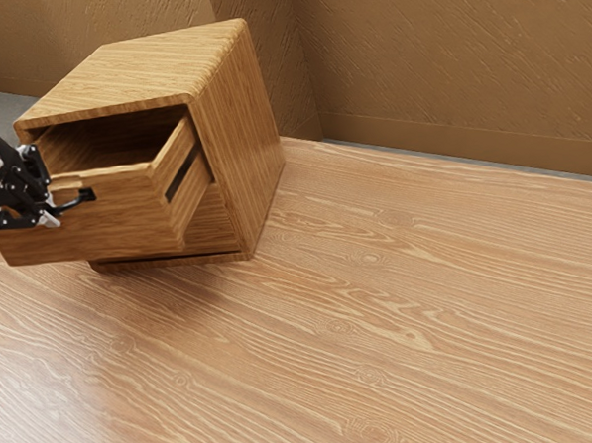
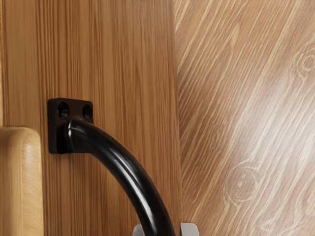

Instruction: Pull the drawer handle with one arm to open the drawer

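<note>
A light-brown wooden box cabinet (image 1: 225, 106) stands on the wood-grain table (image 1: 410, 305), at the table's far edge, close to the brown wall (image 1: 446, 45) and toward the exterior view's left. Its single wooden drawer (image 1: 97, 220) is drawn well out of the cabinet's front, toward the exterior view's left edge, so that the hollow inside of the drawer shows from above and a dark slot shows along its side. The drawer's rear part is still inside the cabinet.

The black curved bar handle (image 1: 77, 198) sits on the drawer's front panel. The black two-finger end effector (image 1: 51, 208) meets it from the exterior view's left and is closed around it.

In the wrist view the handle (image 2: 118, 162) arches out from a black square mounting plate with two screw holes (image 2: 70, 115) on the drawer front (image 2: 113, 54). The bar passes between two pale finger pads (image 2: 190, 229), one on either side and touching it. Beside the drawer front lies the table's surface (image 2: 246, 118).
</note>
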